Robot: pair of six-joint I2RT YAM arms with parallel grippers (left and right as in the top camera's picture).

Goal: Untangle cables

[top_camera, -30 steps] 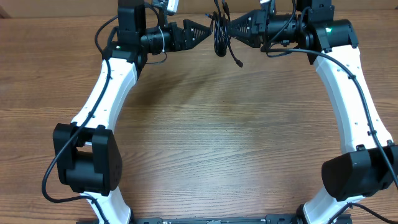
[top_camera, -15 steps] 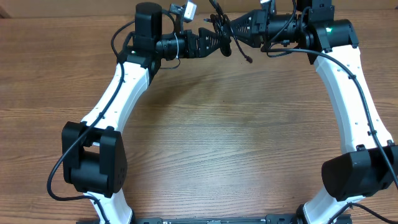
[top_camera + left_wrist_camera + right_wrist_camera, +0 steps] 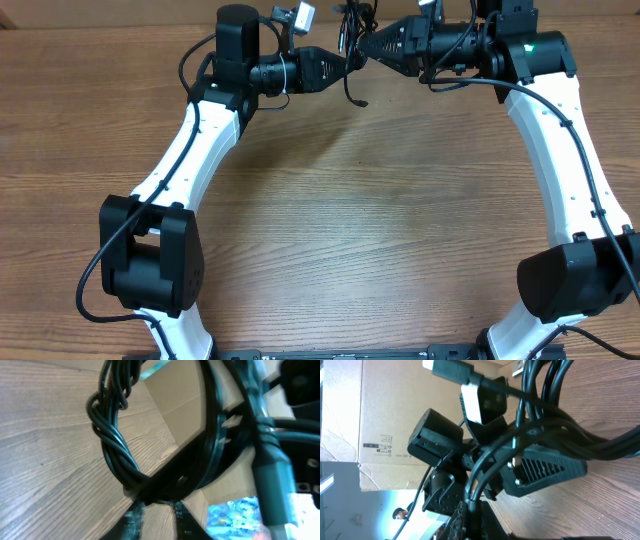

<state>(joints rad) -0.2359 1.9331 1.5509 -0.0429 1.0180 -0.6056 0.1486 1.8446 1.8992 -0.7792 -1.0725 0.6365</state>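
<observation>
The cables (image 3: 349, 38) hang as a small black twisted coil above the table's far edge, between both grippers. One loose plug end (image 3: 361, 102) dangles below it. My left gripper (image 3: 351, 61) reaches in from the left, its jaws drawn in on the coil's lower part. In the left wrist view the twisted cables (image 3: 113, 445) loop up from the left gripper (image 3: 157, 506). My right gripper (image 3: 363, 46) comes from the right and is shut on a strand. The right wrist view shows that strand of the cables (image 3: 545, 425) running into the right gripper (image 3: 471, 512), with a plug (image 3: 449, 370) at the top.
The wooden table (image 3: 350, 230) spreads out below both arms. A cardboard box (image 3: 390, 420) stands past the far edge, also seen as the cardboard box (image 3: 180, 400) behind the coil. Thicker arm wires (image 3: 590, 170) run along the white links.
The left arm swung right to the bundle and its jaws have closed on it. The dangling plug end has swung left. The right gripper has held still.
</observation>
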